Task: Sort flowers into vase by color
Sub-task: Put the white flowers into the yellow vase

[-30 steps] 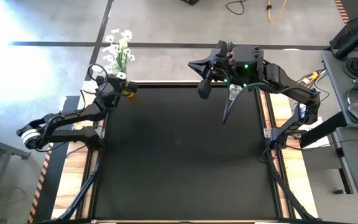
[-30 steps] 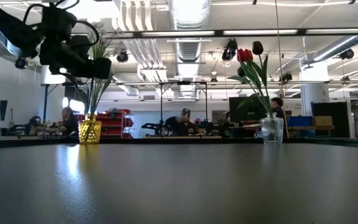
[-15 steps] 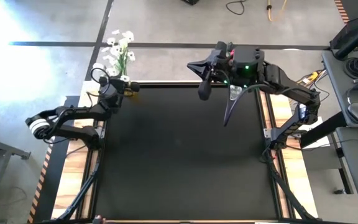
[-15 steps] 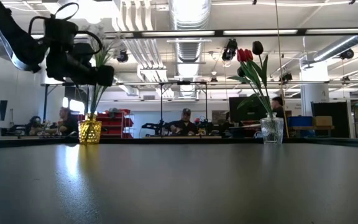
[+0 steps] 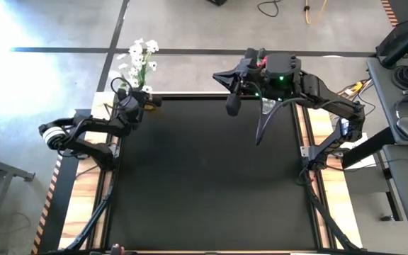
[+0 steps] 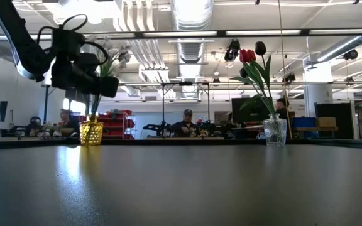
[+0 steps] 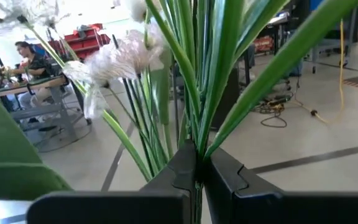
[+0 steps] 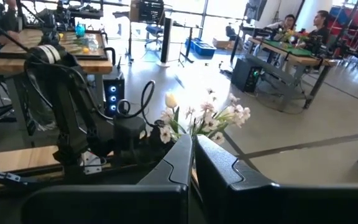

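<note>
White blossoms on green stems stand in a yellow vase at the table's far left corner. My left gripper is there above the vase, shut on the stems. Red tulips and a dark tulip stand in a clear glass vase at the far right, seen from above as the clear vase. My right gripper hovers left of that vase, shut and holding nothing. The right wrist view shows the white flowers farther off. My left gripper pinches the bunch of green stems between its two fingers, below the blossoms and leaves. The fingers come level from the table's near side and lie across the stems. The bunch stands nearly upright, and its lower part runs down into the yellow vase.
The black table top lies between the arms. Both vases stand along the far edge. A long dark cable hangs from my right arm over the table. People sit at benches in the room behind.
My left gripper has moved toward the table's right and slightly down, staying shut on the stems, and its elbow has swung in toward the table. The white blossoms have shifted a little to the right with it.
</note>
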`<state>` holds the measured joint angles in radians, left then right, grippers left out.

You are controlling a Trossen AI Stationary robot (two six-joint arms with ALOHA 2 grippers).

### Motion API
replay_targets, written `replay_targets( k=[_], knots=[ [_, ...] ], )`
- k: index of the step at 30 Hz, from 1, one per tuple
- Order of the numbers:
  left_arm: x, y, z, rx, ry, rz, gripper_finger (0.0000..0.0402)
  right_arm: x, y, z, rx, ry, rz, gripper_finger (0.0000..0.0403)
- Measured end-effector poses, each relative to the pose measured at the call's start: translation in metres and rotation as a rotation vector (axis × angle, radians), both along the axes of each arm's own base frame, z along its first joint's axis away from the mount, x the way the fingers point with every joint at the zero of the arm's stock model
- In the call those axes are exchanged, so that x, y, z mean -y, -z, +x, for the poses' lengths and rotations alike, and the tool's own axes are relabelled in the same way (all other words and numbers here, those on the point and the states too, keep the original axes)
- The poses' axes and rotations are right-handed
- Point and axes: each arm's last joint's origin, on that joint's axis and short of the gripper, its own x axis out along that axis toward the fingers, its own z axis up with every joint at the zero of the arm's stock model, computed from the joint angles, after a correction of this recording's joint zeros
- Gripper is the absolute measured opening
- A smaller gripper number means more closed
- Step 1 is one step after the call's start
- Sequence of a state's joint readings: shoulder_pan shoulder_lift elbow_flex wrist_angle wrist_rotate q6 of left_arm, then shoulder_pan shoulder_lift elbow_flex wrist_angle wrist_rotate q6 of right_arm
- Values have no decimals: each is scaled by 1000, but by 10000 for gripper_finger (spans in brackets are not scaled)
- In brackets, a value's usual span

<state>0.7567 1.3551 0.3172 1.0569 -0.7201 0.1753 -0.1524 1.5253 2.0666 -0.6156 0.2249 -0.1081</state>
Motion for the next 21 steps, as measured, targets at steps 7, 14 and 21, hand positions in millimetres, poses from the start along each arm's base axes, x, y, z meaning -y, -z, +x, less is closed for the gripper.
replay_targets(
  k=[7, 14, 21],
  knots=[
    [0, 2, -1, -18, -41, -10, 23, -1, 0, 0, 1, -24, 6, 13],
    [1, -2, -2, -13, -37, 4, 78, -2, 0, 0, 1, -27, 6, 13],
    [7, -8, -1, -49, -21, 13, 126, -2, 0, 0, 4, -25, 16, 13]
  ],
)
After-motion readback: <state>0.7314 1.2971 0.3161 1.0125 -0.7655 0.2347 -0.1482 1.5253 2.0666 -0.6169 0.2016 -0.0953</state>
